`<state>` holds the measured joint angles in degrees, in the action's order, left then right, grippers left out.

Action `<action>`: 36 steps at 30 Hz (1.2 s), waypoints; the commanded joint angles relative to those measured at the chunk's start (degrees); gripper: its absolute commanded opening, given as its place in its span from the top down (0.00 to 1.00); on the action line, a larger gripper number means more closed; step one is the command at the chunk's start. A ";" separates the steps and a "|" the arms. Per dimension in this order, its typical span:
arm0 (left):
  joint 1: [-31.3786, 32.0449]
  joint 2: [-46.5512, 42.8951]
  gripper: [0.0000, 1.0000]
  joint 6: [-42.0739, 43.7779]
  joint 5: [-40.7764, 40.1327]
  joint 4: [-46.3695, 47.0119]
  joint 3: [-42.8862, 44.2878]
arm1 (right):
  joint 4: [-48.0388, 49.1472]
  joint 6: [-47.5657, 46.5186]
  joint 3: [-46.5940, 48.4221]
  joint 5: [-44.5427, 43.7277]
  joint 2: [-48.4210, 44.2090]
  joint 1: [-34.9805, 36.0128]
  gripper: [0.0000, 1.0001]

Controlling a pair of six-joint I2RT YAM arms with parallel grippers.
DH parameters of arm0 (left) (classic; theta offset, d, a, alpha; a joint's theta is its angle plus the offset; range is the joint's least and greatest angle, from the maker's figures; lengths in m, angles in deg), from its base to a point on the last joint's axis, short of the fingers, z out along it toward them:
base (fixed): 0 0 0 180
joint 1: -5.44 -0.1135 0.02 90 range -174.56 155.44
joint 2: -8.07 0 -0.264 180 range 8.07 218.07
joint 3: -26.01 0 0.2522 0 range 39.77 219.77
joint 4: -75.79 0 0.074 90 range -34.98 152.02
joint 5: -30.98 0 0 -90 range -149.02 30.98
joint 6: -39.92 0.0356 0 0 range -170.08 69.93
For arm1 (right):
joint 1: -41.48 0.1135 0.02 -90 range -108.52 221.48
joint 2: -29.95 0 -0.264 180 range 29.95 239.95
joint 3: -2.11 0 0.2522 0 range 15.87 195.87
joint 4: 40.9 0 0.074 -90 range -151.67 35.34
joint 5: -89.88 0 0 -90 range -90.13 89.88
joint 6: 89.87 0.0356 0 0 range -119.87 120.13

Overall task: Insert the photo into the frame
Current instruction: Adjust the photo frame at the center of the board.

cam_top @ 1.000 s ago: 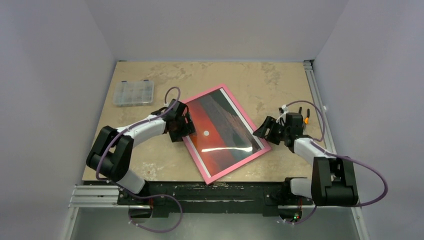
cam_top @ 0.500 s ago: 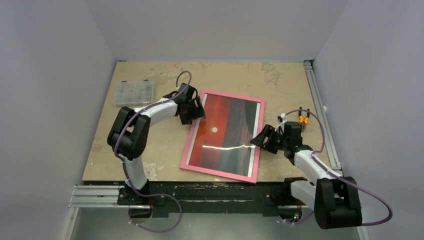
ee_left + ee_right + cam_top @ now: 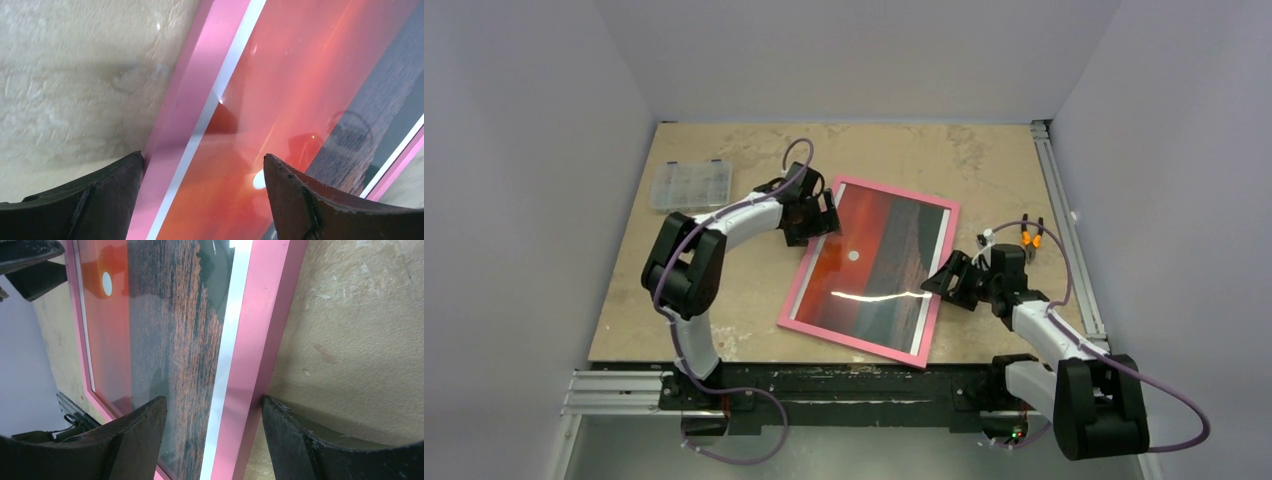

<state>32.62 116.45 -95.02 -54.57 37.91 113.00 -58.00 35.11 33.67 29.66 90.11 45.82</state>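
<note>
Frame (image 3: pixel 852 344) lies flat on the table (image 3: pixel 904 150), about mid-table and a bit toward the near edge. It is turned so its long sides lean from far-right to near-left. Its near corner almost reaches the near edge of the table.

Photo (image 3: pixel 874 270) sits inside the frame, picture side up. Red-orange sky is on the left part, dark sea on the right part, with a small white sun and a thin white border against the pink rails. A glare streak runs across it.

Left claw (image 3: pixel 822 215) is at the frame's left long rail, a little beyond its middle, pointing down, released. In the left wrist view its jaws are spread wide over the rail. One finger (image 3: pixel 100 195) is on the table side with its tip right against the rail's outer edge. The other finger (image 3: pixel 320 200) hangs over the red of the photo. Nothing is pinched.

Right claw (image 3: pixel 944 280) is at the right long rail, about halfway along, also released. In the right wrist view it straddles the rail. One finger (image 3: pixel 325 440) is on the table side with its tip at the rail's outer edge, and the other (image 3: pixel 115 440) is over the dark sea. It holds nothing.

Clear plastic organiser box (image 3: pixel 690 185) sits near the far left corner of the table, well apart from the frame.
</note>
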 commanded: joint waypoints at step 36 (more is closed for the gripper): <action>10.68 -52.73 0.08 -17.62 5.40 -1.83 -47.68 | -11.03 -10.18 39.44 -13.00 31.00 -2.07 0.18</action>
<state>41.65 62.46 -108.09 -51.30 28.97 66.79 -67.66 27.53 67.44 20.41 119.25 44.29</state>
